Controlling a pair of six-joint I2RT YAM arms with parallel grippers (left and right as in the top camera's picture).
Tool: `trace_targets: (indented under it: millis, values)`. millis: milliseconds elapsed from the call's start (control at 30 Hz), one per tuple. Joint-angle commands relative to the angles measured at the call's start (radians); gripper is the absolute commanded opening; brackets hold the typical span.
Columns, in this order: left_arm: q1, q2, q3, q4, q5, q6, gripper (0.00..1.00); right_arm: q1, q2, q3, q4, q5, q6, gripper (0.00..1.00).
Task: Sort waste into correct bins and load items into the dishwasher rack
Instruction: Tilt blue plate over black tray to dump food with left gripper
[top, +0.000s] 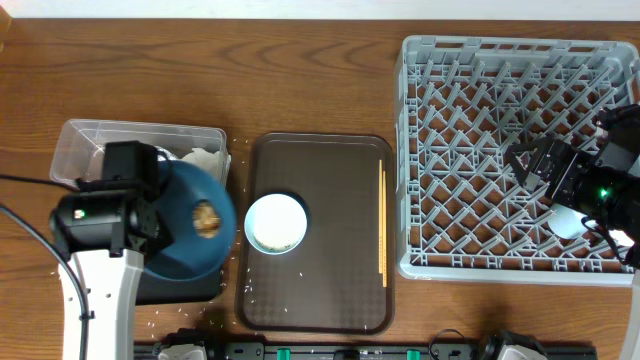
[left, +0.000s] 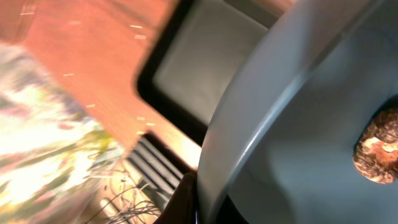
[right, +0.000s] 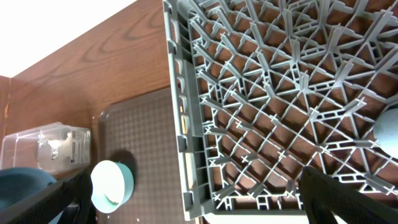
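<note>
Gripping the large blue plate (top: 190, 248) by its left rim with the left gripper (top: 152, 218), fingers closed on the edge, and holding it tilted above the shallow black tray (top: 190, 289), just beside the clear tub (top: 80, 145). Carrying a brown food lump (top: 207, 217) near the plate's middle, not yet tipped off. Judging by that, emptying the plate into a bin before racking it; calls next for a steeper tilt or a shake so the lump slides clear into the tray, then a carry across to the dishwasher rack (top: 500, 60) and a slot between pegs. Hovering over that rack with the right gripper (top: 530, 160), fingers spread wide and holding nothing, close to a small pale cup (top: 566, 222) already lying on the lattice. Farther out: smooth glazed plate with a raised lip, likely slippery under two fingers; knobbly lump, liable to stick; crumpled white paper napkin (top: 200, 157) in the tub, soft and light; see-through, thin-walled tub; rigid grey crate of diagonal lattice and upright pegs. Waiting on the textured brown serving tray (top: 320, 160): a round white bowl (top: 276, 222), pale blue outside, and thin wooden chopsticks (top: 382, 220) along its right edge.
</note>
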Motion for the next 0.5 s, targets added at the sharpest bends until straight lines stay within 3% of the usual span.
trace_targets:
  millis: [0,467]
  values:
    - [0.05,-0.008,0.018,-0.008,-0.172,-0.04,0.06,0.009,0.001,-0.002,0.003,0.004,-0.014,0.99]
    - [0.094,0.073,0.001,-0.021,-0.546,-0.056,0.06,0.009,0.001,-0.002,0.008,0.045,-0.015,0.99]
